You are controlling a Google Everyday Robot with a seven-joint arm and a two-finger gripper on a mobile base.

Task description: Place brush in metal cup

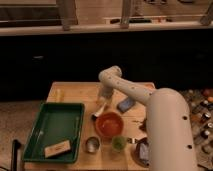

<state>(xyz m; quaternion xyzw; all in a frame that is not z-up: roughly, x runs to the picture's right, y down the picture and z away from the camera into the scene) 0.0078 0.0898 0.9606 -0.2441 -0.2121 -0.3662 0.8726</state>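
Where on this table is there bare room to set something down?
Bare table lies behind the green tray, far left. Crowded around the orange bowl: metal cup and green cup in front, blue block behind, gripper beyond its far-left rim.

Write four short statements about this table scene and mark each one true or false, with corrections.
1. The metal cup stands on the table between the green tray and the green cup. True.
2. The brush is already in the metal cup. False: it is at the gripper, beside the far left rim of the orange bowl.
3. The green cup sits inside the green tray. False: it stands on the table, right of the metal cup.
4. The gripper is over the table, beyond the orange bowl. True.
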